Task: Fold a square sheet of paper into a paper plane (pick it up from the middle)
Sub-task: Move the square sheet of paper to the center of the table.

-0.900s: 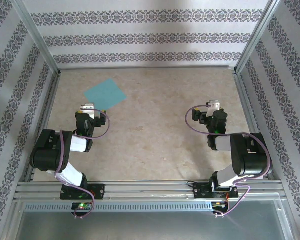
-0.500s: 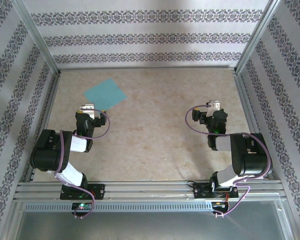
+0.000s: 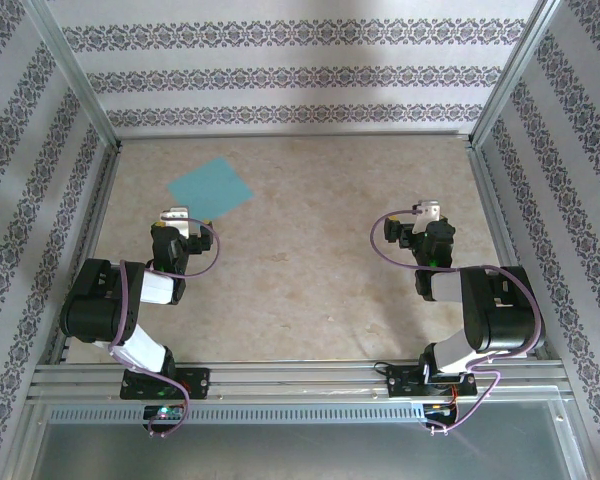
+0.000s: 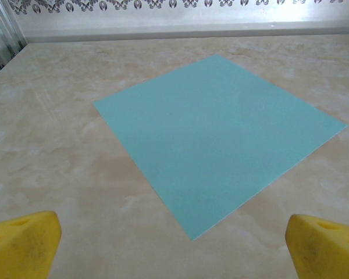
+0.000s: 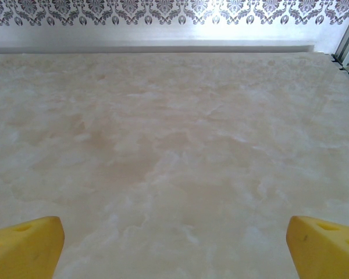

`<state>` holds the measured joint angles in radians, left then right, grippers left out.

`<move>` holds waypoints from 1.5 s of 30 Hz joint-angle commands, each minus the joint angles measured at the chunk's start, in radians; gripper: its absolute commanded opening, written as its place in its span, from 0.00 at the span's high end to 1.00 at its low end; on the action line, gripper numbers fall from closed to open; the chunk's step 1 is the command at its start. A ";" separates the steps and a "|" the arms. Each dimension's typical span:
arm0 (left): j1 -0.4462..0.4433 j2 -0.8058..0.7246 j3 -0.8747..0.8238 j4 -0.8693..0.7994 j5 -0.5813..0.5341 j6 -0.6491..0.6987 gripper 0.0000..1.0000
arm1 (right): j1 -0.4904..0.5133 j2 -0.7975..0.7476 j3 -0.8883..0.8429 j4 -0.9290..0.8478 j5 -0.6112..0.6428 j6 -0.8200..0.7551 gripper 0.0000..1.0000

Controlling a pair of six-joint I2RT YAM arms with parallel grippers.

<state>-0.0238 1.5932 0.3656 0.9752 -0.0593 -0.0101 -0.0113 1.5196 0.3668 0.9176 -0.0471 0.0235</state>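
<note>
On the far left of the tabletop, the square sheet of paper lies flat, just beyond the left claw, whose jaws are spread wide and empty. The right claw is wide too, well off right. Best bet: come down over the sheet's middle and pinch gently. No writing to read, the sheet's plain.

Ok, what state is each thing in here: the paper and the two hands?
square sheet of paper: flat on the table, unfolded, no visible creases, untouched.
left hand: open, empty, just short of the paper's near corner.
right hand: open, empty, above the tabletop, away from the paper.
</note>
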 commanded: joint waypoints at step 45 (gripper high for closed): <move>-0.007 0.553 1.246 -1.321 0.328 -0.647 0.02 | 0.162 -0.115 0.437 -0.782 -0.288 0.590 0.02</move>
<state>-0.0250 2.1059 1.5452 -0.2195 0.2588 -0.6373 0.1421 1.3983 0.7738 0.1474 -0.3134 0.6075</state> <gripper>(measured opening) 0.986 0.982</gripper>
